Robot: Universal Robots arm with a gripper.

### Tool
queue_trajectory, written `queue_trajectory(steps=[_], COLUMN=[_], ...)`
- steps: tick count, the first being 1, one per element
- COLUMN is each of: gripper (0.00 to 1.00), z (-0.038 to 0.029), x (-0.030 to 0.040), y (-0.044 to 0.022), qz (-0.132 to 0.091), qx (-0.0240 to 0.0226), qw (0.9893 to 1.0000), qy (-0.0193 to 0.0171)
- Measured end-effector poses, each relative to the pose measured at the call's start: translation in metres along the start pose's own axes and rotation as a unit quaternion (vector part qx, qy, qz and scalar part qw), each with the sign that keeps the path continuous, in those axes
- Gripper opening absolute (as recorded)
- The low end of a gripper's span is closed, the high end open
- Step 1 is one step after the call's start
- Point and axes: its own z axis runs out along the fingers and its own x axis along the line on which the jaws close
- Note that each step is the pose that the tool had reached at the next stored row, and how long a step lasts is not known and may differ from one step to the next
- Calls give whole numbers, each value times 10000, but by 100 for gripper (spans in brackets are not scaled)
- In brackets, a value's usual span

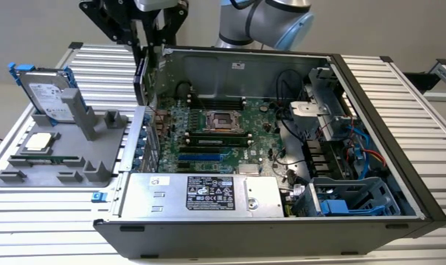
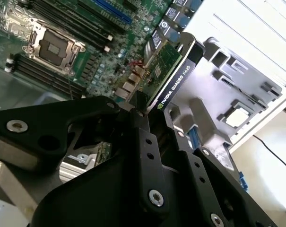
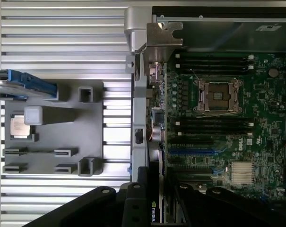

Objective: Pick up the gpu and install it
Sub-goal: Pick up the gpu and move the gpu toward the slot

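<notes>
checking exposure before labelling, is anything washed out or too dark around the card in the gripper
Second wrist view: the pale ribbed metal table burns out nearly white behind the flat green-and-black gpu, and the black gripper shut on it is a dark mass; first wrist view: table slats bright, lines kept; exterior view: even light, inside of the open dark computer case readable.

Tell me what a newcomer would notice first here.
The open computer case on the slatted table, with its green motherboard exposed, dominates the exterior view. In the second wrist view the black claw grips the gpu edge-on, with the board beyond it. On the exterior view's left, a grey fixture holds a hard drive with blue rails upright.
</notes>
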Motion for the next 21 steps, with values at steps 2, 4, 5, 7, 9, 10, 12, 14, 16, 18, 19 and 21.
queue_trajectory(steps=[2,4,5,7,9,10,12,14,16,18,19,21], gripper=[0,0,0,0,0,0,0,0,0,0,0,0], z=[-1,-1,-1,-1,-1,-2,-2,-3,-3,-3,-3,-3], x=[-42,-86,-106,-147,-189,-211,-258,-306,-353,-400,-426,-477], y=[0,1,1,1,2,2,2,3,3,3,4,4], qz=[0,-1,-1,-1,-1,-2,-2,-3,-3,-4,-5,-5], qx=[0,0,0,0,0,0,0,0,0,0,0,0], qw=[10000,10000,10000,10000,10000,10000,10000,10000,10000,10000,10000,10000], qy=[0,0,0,0,1,0,1,1,1,1,2,2])
